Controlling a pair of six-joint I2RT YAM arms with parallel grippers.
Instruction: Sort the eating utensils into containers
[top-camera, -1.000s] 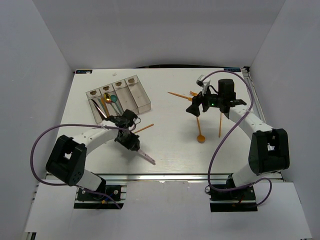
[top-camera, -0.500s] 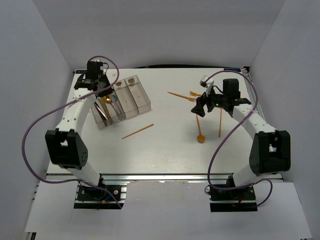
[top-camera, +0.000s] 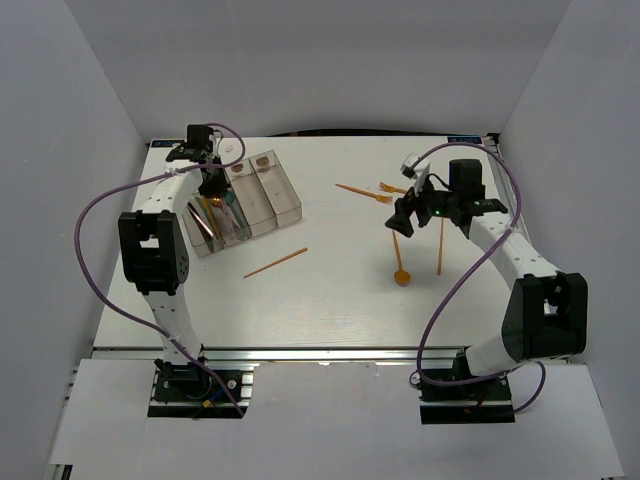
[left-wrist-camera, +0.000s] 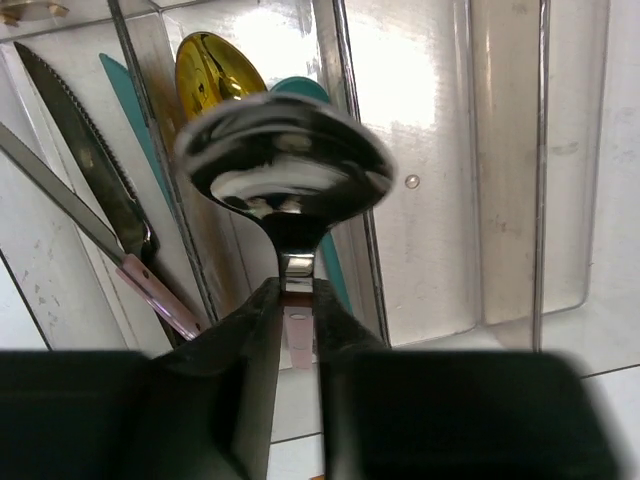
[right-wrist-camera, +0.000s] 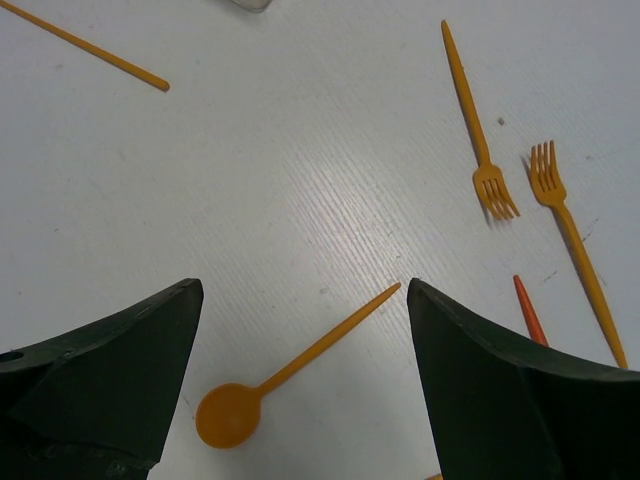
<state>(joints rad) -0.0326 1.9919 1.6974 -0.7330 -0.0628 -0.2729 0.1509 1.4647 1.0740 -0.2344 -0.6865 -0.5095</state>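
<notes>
clamping my left gripper (left-wrist-camera: 297, 332) on the neck of a shiny metal spoon (left-wrist-camera: 285, 165), its bowl ahead of me, over the clear plastic bins (left-wrist-camera: 450, 200); stiff, slick, likely to pivot

A white rectangular table top (top-camera: 330, 300) with a matte surface fills the middle of the overhead view. Seen close from the right wrist, it shows a fine parallel grain and a few small dark specks. Three plain pale-grey panels close it in: a back wall (top-camera: 320, 60), a left wall (top-camera: 60, 180) and a right wall (top-camera: 590, 180). A thin dark strip (top-camera: 320, 131) runs along the foot of the back wall. A silver aluminium rail (top-camera: 320, 353) borders the table's near edge, with a flat white board (top-camera: 330, 420) in front of it. The light is even and diffuse, and shadows on the table are soft and faint.
</notes>
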